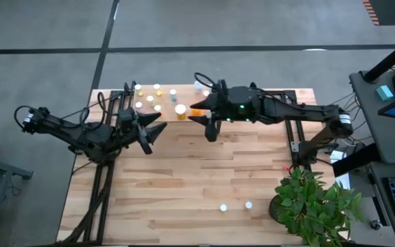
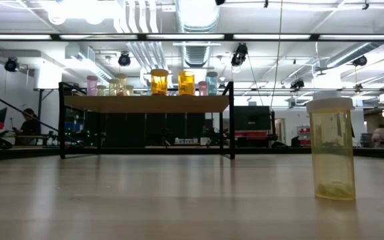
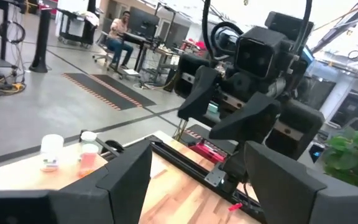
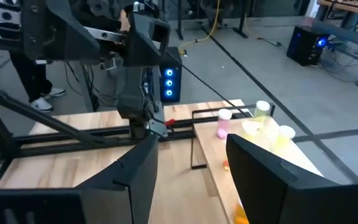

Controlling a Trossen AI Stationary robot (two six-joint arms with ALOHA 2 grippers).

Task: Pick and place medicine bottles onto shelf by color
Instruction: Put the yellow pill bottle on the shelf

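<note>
The shelf (image 1: 166,101) stands at the table's far edge, left of centre, and shows in the low view (image 2: 145,104). Several medicine bottles stand on it, among them an orange one (image 1: 181,111) at its near right corner and an amber one (image 2: 159,82). Two pale bottles (image 1: 223,207) (image 1: 248,204) stand on the table near the front edge; one yellowish, white-capped bottle (image 2: 332,150) shows close in the low view. My left gripper (image 1: 153,136) is open and empty just in front of the shelf. My right gripper (image 1: 196,115) is open and empty at the shelf's right end, beside the orange bottle.
A green potted plant (image 1: 314,206) stands at the table's near right corner. Black frame rails (image 1: 101,171) run along the table's left side. In the left wrist view, two bottles (image 3: 51,152) (image 3: 89,155) stand on the shelf and the right arm (image 3: 260,93) faces my left gripper.
</note>
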